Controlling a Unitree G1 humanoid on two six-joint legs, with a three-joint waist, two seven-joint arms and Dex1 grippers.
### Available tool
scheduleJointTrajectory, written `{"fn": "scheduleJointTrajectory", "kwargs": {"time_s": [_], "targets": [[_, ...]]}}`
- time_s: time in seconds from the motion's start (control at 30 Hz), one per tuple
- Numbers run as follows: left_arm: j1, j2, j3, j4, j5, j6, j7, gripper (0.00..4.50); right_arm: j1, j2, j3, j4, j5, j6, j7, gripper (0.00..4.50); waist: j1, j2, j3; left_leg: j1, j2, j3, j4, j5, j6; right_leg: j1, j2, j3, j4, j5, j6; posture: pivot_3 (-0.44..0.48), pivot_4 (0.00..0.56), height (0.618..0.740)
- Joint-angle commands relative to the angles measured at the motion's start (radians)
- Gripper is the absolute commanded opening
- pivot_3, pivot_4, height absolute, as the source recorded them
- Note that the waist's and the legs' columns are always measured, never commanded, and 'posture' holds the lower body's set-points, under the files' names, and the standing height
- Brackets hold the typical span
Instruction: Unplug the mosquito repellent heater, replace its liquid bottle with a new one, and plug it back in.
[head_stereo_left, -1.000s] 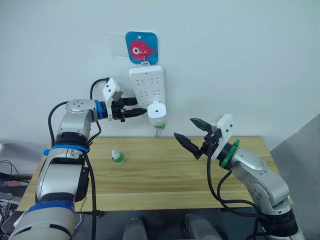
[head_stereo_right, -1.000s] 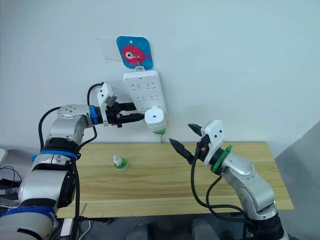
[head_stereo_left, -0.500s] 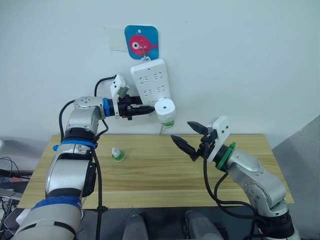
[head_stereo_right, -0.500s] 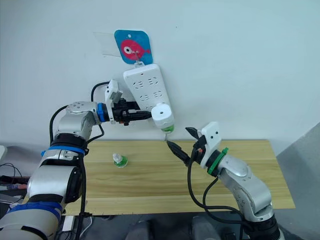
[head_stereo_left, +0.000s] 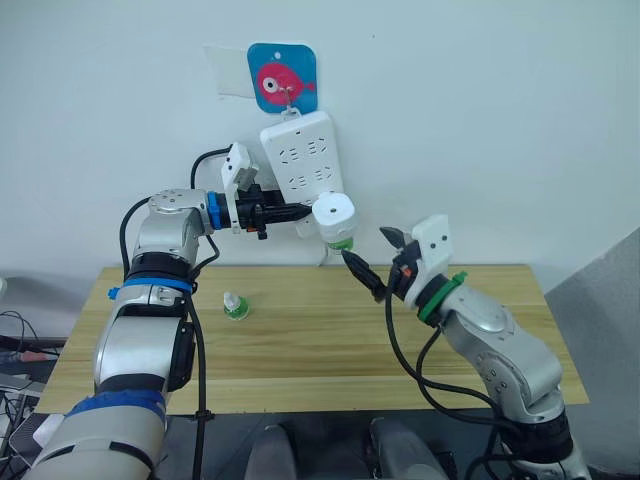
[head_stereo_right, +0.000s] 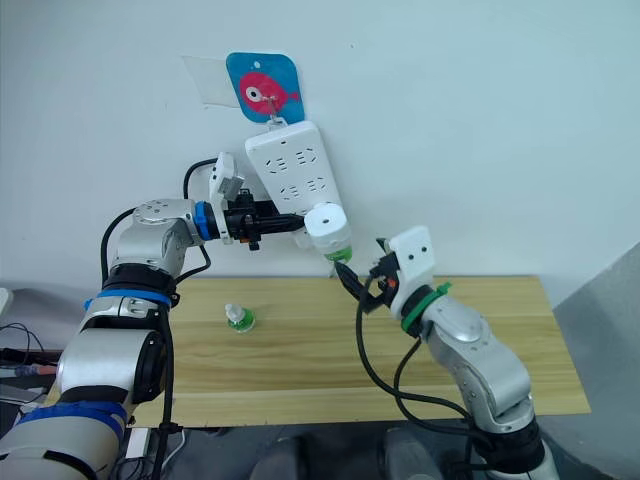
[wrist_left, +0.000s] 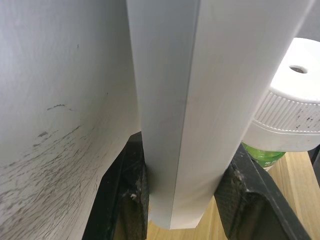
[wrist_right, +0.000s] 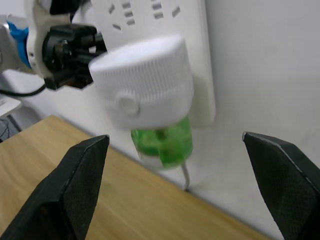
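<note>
The left gripper clamps the wall-hung strip; the right gripper, spread wide, nears the plugged-in heater. A skewed pull could swing the strip.

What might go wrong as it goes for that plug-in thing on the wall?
The power strip hangs from one hook, steadied by the left gripper; a hard pull on the heater might swing or unhook it. The right gripper, open, sits near the heater and may nudge its green bottle instead of gripping the white body.
</note>
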Motion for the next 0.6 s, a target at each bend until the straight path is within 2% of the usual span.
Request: {"fn": "scheduleJointTrajectory", "kwargs": {"time_s": [0.03,0.3,0.6], "targets": [[-0.023,-0.013,0.007,-0.018,-0.002,-0.001,0.019,1.31,-0.051,0.041,0.044,-0.020,-0.034,0.018,-0.041,4.50,0.000,0.000,0.000,0.000,0.000,0.000,0.000,0.000,0.000,0.000,0.000,0.000,0.000,0.000,0.000,-0.163,0.219,0.740],[-0.021,-0.017,0.011,-0.017,-0.001,-0.012,0.032,1.31,-0.153,0.115,0.084,0.078,-0.110,0.008,-0.081,4.50,0.000,0.001,0.002,-0.003,0.000,-0.003,0.002,0.000,0.000,0.000,0.000,-0.003,0.001,0.000,0.000,-0.157,0.219,0.740],[-0.016,-0.007,0.019,-0.027,-0.004,-0.016,0.040,1.31,-0.198,0.143,0.103,0.169,-0.196,-0.036,-0.089,4.50,0.000,0.001,0.002,-0.006,-0.001,-0.006,0.003,0.000,0.000,-0.002,0.000,-0.005,0.001,0.000,0.000,-0.150,0.214,0.740]]}}
